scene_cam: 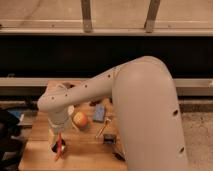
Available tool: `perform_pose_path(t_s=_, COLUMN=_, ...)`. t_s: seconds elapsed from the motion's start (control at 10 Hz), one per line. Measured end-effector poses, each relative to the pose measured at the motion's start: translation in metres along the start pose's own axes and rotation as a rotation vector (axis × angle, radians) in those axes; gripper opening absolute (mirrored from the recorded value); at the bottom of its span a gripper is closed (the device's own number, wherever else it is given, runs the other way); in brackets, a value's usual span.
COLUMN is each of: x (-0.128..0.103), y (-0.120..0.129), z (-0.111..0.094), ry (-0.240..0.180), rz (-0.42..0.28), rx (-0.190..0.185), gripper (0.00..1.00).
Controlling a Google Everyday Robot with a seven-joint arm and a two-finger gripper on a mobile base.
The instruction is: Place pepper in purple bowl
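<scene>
Looking at the near-left part of the desk (87, 152): the gripper (57, 144) hangs low there, pointing straight down from the wrist, close over the wood. The pepper (60, 150) is right at its tip, a slim red-orange sliver, finger-shaped and tilted a bit off vertical, with its lower end on the desktop. The jaws look wide open above the pepper. The view is soft at that spot, but I don't read it as a hold.

The arm is smooth white plastic. I see a fat rounded shell filling the right side, then a slimmer link with a row of small dark dots running left to a bent elbow above the gripper.

The desk is pale wood, flat with a matte grain. An apple (80, 119), round and glossy red-yellow, sits just right of the gripper and apart from it. A blue block (99, 112), flat and rectangular, lies beyond the apple. A thin tan stick (102, 129) lies at an angle near the block, with a small dark object (109, 139) beside its lower end.
</scene>
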Motion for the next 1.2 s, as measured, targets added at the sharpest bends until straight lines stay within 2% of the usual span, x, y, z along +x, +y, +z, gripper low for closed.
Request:
perform_pose_path(t_s=0.3, x=-0.001, y=-0.006, z=0.001, ry=-0.006, rz=0.029, rx=0.0, gripper=0.44)
perform_pose_path(t_s=0.7, x=0.001, y=-0.005, z=0.006, ry=0.0, rz=0.023, rx=-0.004, gripper=0.05)
perform_pose_path(t_s=0.8, x=0.001, y=-0.004, z=0.006, ry=-0.003, rz=0.022, rx=-0.008, gripper=0.01)
perform_pose_path(t_s=1.0, x=0.002, y=-0.004, z=-0.001, ry=-0.024, rz=0.025, rx=-0.007, gripper=0.0)
perform_pose_path(t_s=1.2, x=0.003, y=-0.013, z=-0.022, ry=-0.074, rz=0.054, rx=0.007, gripper=0.0)
